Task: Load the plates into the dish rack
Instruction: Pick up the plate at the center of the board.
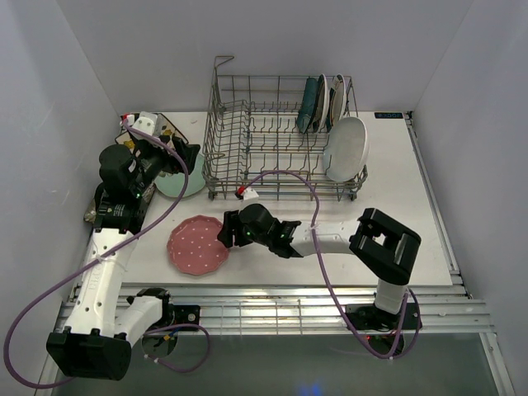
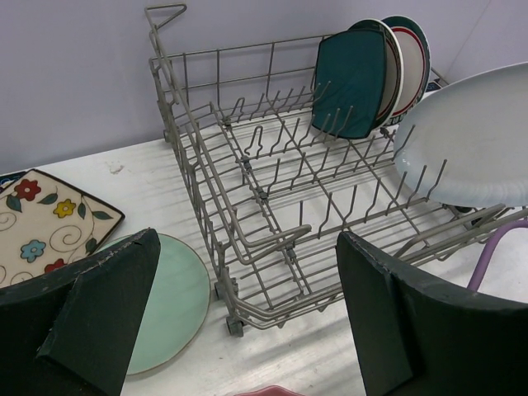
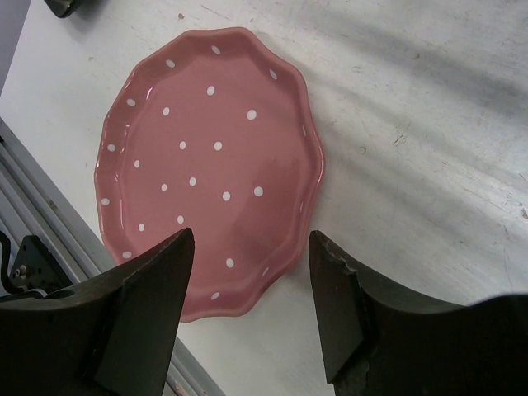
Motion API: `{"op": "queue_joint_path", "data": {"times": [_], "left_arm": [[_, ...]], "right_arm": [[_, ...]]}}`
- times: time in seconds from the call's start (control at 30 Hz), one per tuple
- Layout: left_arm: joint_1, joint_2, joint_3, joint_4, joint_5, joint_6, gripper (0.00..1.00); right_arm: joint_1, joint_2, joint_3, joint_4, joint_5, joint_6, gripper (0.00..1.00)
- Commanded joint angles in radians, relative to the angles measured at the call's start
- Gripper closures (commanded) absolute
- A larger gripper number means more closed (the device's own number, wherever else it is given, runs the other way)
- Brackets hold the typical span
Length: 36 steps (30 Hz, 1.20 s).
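The large grey wire dish rack [image 1: 272, 157] is standing at the back of the white counter [image 1: 421, 239]; a dark teal square plate [image 2: 355, 78] is standing upright among the tines in its far right corner; two teal-and-red-rimmed round plates [image 2: 410, 49] are leaning just behind it; a white oval plate [image 2: 474, 136] is standing on edge at the rack's right end, nearer the front.

A pink scalloped plate with white dots [image 3: 210, 165] is lying flat on the counter, in front of the rack's left end and apart from it; the right end effector [image 3: 252, 239] is hovering over the plate's right edge with its fingers spread, pinching nothing; whether the fingers are touching the rim I cannot tell.

The left end effector [image 2: 247, 241] is hanging to the left of the rack, its fingers spread wide with nothing between them; a mint green round plate [image 2: 169, 301] is lying flat just beside the rack's left front corner; a cream square plate with painted flowers [image 2: 41, 219] is lying just beside that one, farther left.
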Motion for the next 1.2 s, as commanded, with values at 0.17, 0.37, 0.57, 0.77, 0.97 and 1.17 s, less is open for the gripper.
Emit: {"op": "queue_joint_path", "data": {"times": [0.17,0.37,0.57,0.77,0.97,1.17], "left_arm": [[-0.004,-0.044,-0.013,0.019,-0.037,0.006,0.02],[-0.004,-0.059,-0.019,0.019,-0.043,0.01,0.02],[-0.004,-0.067,-0.021,0.017,-0.038,0.01,0.02],[-0.004,-0.081,-0.021,0.016,-0.031,0.016,0.02],[-0.004,-0.088,-0.022,0.017,-0.011,0.018,0.02],[-0.004,-0.094,-0.025,0.022,-0.021,0.018,0.02]], "right_arm": [[0.005,0.057,0.056,0.007,0.038,0.006,0.37],[0.005,0.114,0.086,0.013,0.03,0.006,0.4],[0.005,0.141,0.119,0.007,0.036,0.002,0.41],[0.005,0.164,0.137,-0.01,0.047,-0.003,0.45],[0.005,0.177,0.14,-0.012,0.051,-0.004,0.5],[0.005,0.192,0.146,-0.016,0.048,-0.004,0.51]]}}
